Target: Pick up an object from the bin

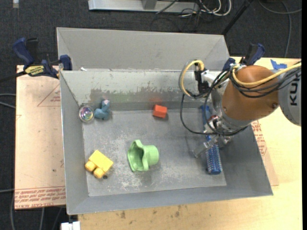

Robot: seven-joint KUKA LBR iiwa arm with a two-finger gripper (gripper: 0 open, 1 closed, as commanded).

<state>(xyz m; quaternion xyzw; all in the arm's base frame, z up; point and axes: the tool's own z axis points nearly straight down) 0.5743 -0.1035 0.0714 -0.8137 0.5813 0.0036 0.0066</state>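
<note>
My gripper (213,134) is low in the right part of the bin, mostly hidden under the arm's orange cover. Directly below it a blue bristled brush-like thing (214,160) lies lengthwise on the bin floor, its upper end right at the gripper. Whether the gripper touches it cannot be made out.
A green cup (142,155) lies on its side mid-bin, with a yellow toy block (99,164) to its left. Along the back wall are a small orange-red cube (160,111), a blue figure (102,111) and a shiny ball (86,113). The bin's right wall is close beside the brush.
</note>
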